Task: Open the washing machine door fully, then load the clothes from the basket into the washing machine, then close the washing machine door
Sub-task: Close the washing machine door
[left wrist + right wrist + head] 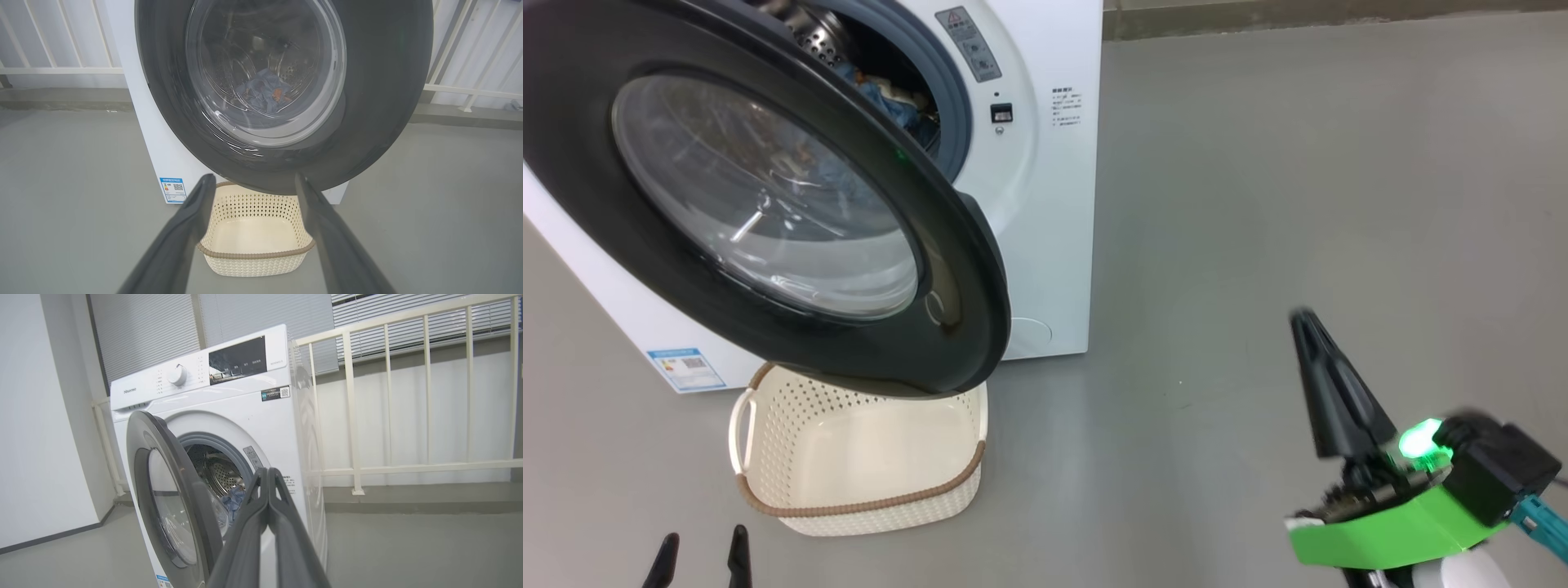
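Standing open: we see the washing machine door [768, 196] swung out from the washing machine [1045, 204]. In our head view its glossy black rim and domed glass hang over the far edge of the basket.
Clothes: the clothes [233, 498] lie inside the steel drum, blue fabric with orange-brown bits. We see them past the grey-blue gasket and, from our left wrist, through the door glass.
Basket: the basket [253, 255] sits on the grey floor [1298, 163] just in front of the machine, below the door's lower rim, its cream bottom bare.
Left fingers: our left gripper [254, 179] has its fingers spread wide with nothing between them. They point toward the basket and the door and touch neither.
Right fingers: our right gripper [1307, 327] has its fingers pressed together tip to tip, gripping nothing. It hangs in the air to the right of the machine, apart from the door, and in its wrist view it points toward the drum opening.
Sticker: a blue label sticker [173, 190] sits low on the machine's white front, near the basket's left side.
Backdrop: a white railing [351, 416] stands behind the machine.
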### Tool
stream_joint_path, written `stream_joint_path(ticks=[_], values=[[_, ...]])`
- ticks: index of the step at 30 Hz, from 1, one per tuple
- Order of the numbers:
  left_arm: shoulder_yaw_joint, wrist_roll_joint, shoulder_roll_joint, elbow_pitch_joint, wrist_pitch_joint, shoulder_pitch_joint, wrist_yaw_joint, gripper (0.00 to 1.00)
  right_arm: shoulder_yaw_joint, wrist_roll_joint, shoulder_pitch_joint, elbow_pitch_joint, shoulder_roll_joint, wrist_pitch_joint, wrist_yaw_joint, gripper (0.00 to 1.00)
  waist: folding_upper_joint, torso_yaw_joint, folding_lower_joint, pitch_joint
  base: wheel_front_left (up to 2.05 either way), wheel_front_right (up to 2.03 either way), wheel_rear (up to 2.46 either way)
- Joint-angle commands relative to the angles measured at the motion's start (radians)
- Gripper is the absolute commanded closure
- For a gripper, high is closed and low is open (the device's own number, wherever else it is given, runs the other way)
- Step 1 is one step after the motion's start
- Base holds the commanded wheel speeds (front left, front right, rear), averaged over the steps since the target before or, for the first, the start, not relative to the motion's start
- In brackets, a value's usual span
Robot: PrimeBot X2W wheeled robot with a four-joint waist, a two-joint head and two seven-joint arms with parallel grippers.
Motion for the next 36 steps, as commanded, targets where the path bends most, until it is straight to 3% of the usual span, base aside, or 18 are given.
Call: stream_joint_path(ticks=[1,7,13,25,29,36], values=[[0.032,-0.001,0.007,-0.023,-0.006,-0.039,-0.003,0.00,0.052,0.024,-0.056,-0.060,-0.010,-0.012,0.006,1.00,-0.0001,0.003,0.0000,0.003,0.00,0.00,0.00],[0.017,-0.002,0.005,-0.019,-0.006,-0.049,-0.003,0.00,0.173,0.060,-0.120,-0.159,-0.063,-0.012,0.006,1.00,-0.0001,0.021,0.0000,0.008,0.00,0.00,0.00],[-0.002,-0.008,0.001,-0.016,-0.006,-0.068,-0.003,0.00,0.373,0.106,-0.196,-0.221,-0.132,-0.012,0.006,1.00,-0.0001,0.051,0.0000,0.024,0.00,0.00,0.00],[-0.041,-0.018,-0.004,-0.027,-0.006,-0.127,-0.003,0.00,0.729,0.183,-0.336,-0.070,-0.205,-0.012,0.006,1.00,-0.0001,0.127,0.0000,0.082,0.00,0.00,0.00],[-0.064,-0.028,-0.005,-0.031,-0.006,-0.164,-0.003,0.00,0.776,0.198,-0.380,0.016,-0.204,-0.012,0.006,1.00,-0.0001,0.168,0.0000,0.129,0.00,0.00,0.00],[-0.106,-0.048,-0.006,-0.046,-0.006,-0.236,-0.003,0.00,0.739,0.179,-0.424,0.086,-0.201,-0.012,0.006,1.00,-0.0001,0.222,0.0000,0.220,0.00,0.00,0.00]])
